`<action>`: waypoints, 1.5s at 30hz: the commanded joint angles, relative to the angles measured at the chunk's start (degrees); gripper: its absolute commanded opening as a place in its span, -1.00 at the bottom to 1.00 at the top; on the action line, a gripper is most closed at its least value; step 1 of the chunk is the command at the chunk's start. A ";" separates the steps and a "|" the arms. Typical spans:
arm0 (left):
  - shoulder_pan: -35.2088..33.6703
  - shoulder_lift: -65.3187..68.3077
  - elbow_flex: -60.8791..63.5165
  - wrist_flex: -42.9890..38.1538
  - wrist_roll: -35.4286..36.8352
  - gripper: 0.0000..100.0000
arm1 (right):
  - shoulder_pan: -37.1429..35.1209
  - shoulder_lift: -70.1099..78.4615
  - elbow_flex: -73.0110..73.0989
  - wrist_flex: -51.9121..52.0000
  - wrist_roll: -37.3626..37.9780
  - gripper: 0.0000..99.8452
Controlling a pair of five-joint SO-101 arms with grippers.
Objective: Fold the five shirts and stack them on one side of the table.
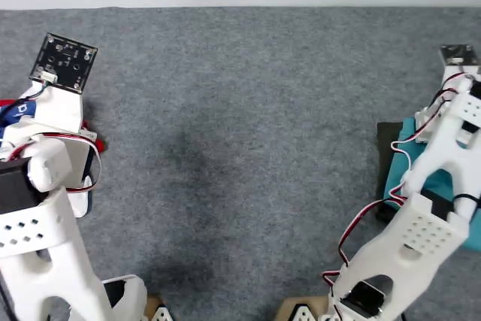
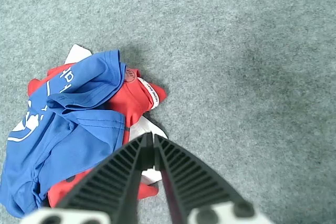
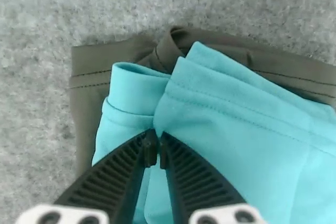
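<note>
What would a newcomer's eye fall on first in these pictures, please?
A crumpled heap of a blue printed shirt over a red shirt lies at the left side of the grey felt table, under the left gripper. On the right side, a folded turquoise shirt sits on a folded olive-brown shirt, beneath the right gripper.

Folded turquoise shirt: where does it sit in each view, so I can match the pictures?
High view: folded turquoise shirt at the right edge, partly under the right arm, on a dark olive folded shirt.
Right wrist view: turquoise shirt mid-picture, just past the right tool, olive shirt underneath.
Left wrist view: crumpled blue shirt over red cloth, a different pile.
Shared landmark: grey felt table cover.
</note>
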 commanded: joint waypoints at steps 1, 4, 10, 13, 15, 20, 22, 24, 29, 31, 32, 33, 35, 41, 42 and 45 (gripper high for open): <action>0.09 -0.44 -0.13 -1.23 -0.53 -0.99 | 0.57 -5.67 -0.62 1.36 0.53 -0.98; 0.09 -0.44 -0.13 -1.23 -0.53 -0.99 | -0.40 -8.04 -0.62 1.80 0.53 -0.98; 0.09 -0.44 -0.13 -1.32 -0.44 -0.99 | -4.53 -9.36 -0.62 3.30 0.18 -0.98; 0.09 -0.44 -0.13 -1.23 -0.44 -0.99 | -6.11 -9.19 -0.53 2.95 0.09 -0.98; 0.09 -0.44 -0.13 -1.23 -0.44 -0.99 | -6.99 -8.40 -0.53 2.77 0.09 -0.98; 0.09 -0.44 -0.13 -1.23 -0.44 -0.99 | -6.29 -5.67 -0.53 1.19 0.18 -0.96; 0.09 -0.44 -0.13 -1.14 -0.44 -0.99 | -5.49 -6.02 -0.53 1.80 0.18 -0.84; 0.09 -0.44 -0.04 -1.14 -0.44 -0.99 | -4.62 -7.08 -0.53 3.65 0.09 -0.65; 0.09 -0.44 0.66 -1.23 -0.44 -0.99 | -4.26 -11.30 -0.53 10.59 0.35 -0.38; 0.09 -0.44 1.36 -1.23 -0.44 -0.99 | -4.26 -13.05 -0.53 14.37 0.53 -0.46; 0.09 -0.44 1.54 -1.23 -0.44 -0.99 | -4.18 -13.67 -0.53 16.22 0.53 -0.52; 0.09 -0.53 1.54 -1.23 -0.44 -0.99 | -4.00 -14.02 -0.53 17.98 0.53 -0.60; 0.09 -0.53 1.54 -1.23 -0.44 -0.99 | -3.91 -14.46 -0.53 21.32 0.53 -0.78; 0.09 -0.53 1.54 -1.23 -0.44 -0.99 | -1.89 -14.90 -0.18 25.71 0.18 -0.96; 0.09 -0.53 1.63 -1.23 -0.44 -0.99 | -1.10 -14.90 -0.26 25.71 0.35 -0.98; 0.09 -0.62 1.63 -1.23 -0.44 -0.99 | 1.45 -14.20 0.09 25.71 0.44 -0.98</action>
